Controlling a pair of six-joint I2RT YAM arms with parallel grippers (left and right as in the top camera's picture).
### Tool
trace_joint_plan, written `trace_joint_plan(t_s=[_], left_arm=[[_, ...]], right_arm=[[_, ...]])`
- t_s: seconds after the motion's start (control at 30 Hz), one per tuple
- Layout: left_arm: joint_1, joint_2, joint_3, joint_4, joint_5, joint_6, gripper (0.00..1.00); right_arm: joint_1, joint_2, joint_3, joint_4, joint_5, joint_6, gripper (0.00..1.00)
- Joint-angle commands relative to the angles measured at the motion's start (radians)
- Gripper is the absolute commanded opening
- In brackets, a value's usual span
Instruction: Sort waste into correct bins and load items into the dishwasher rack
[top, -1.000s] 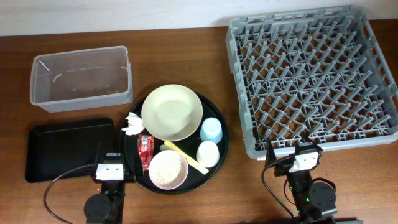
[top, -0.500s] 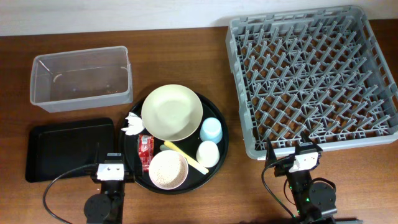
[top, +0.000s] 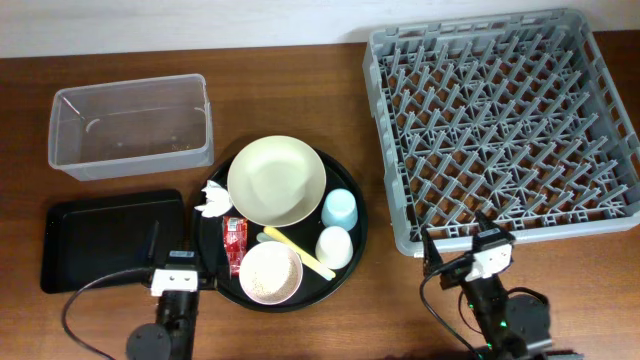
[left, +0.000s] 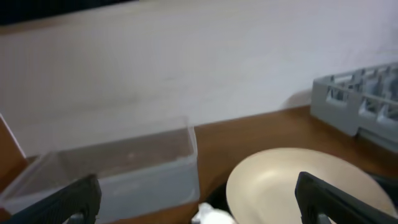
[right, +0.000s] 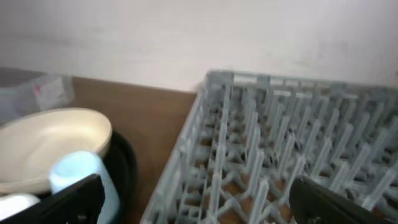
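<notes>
Left gripper (left: 198, 199) spread, plate (left: 292, 183) ahead and to its right, right gripper (right: 193, 202) spread, rack (right: 267, 134) just ahead, tissue (left: 210, 216) cut off by the lower edge of the left wrist view.

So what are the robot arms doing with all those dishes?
Nothing is being handled right now. The left gripper and right gripper sit at the near edge of the table, both open and empty. The cream plate, light-blue cup, white cup, brown-specked white bowl, yellow utensil, red sachet and crumpled tissue all lie on the round black tray. The grey dishwasher rack, clear tub and shallow black tray hold none of them.
</notes>
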Motion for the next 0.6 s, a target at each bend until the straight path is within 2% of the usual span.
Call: trace_joint_plan(t_s=[0.0, 0.13, 0.3, 0.47, 0.57], left_arm=[[0.003, 0.035, 0.152, -0.044, 0.033, 0.013, 1.00], [0.003, 0.133, 0.289, -0.175, 0.033, 0.013, 0.99], [0.003, 0.351, 0.520, -0.397, 0.060, 0.012, 1.00], [0.003, 0.567, 0.674, -0.473, 0.223, 0.013, 1.00], [0.003, 0.661, 0.722, -0.486, 0.304, 0.013, 1.00]], right_arm=[[-0.007, 0.083, 0.229, -0.119, -0.037, -0.005, 0.98], [-0.007, 0.245, 0.412, -0.281, -0.040, -0.005, 0.98], [-0.007, 0.559, 0.722, -0.526, -0.076, -0.006, 0.98], [-0.007, 0.835, 0.988, -0.650, -0.339, -0.006, 0.98], [-0.007, 0.922, 1.052, -0.683, -0.475, -0.006, 0.98]])
